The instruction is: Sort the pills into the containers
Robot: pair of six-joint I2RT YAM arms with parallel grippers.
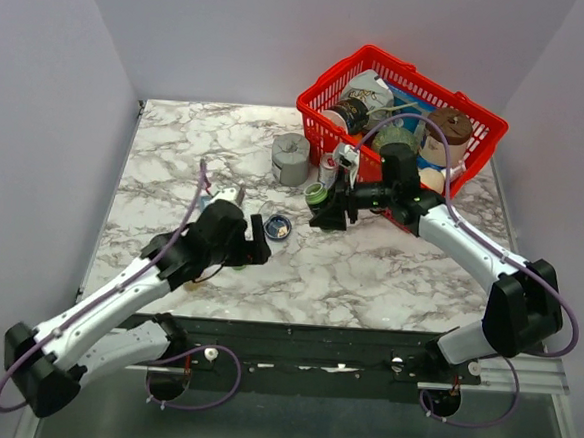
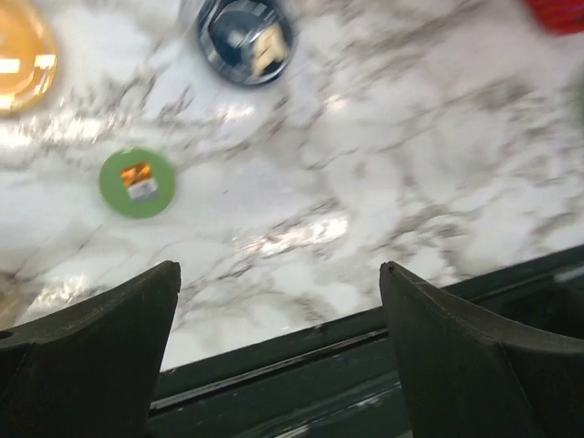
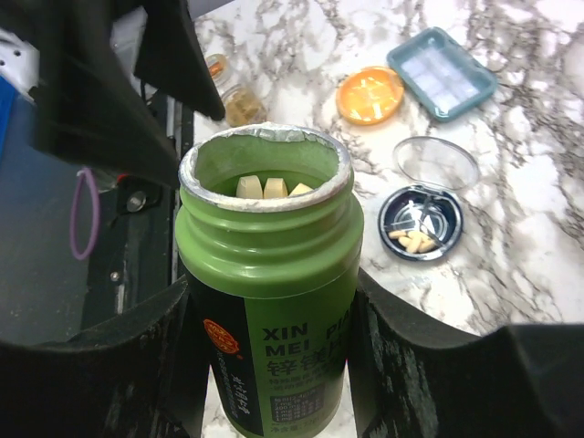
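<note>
My right gripper (image 3: 269, 306) is shut on a green pill bottle (image 3: 265, 246), held upright with its cap off; pale pills (image 3: 271, 187) show inside. From above, that gripper (image 1: 329, 212) and the bottle (image 1: 317, 194) hover just right of the dark blue container (image 1: 277, 226). This container (image 3: 420, 224) holds a few pale pills beside its clear lid (image 3: 436, 162). The orange container (image 3: 370, 95) lies to its left. My left gripper (image 2: 279, 266) is open and empty above the table's near edge. Ahead of it lie the bottle's green cap (image 2: 137, 182), the blue container (image 2: 246, 36) and the orange container (image 2: 18, 55).
A red wire basket (image 1: 400, 106) full of bottles stands at the back right, with a grey notched block (image 1: 290, 159) to its left. A teal pill box (image 3: 442, 60) lies past the orange dish. Two small amber jars (image 3: 242, 105) sit near the table's edge.
</note>
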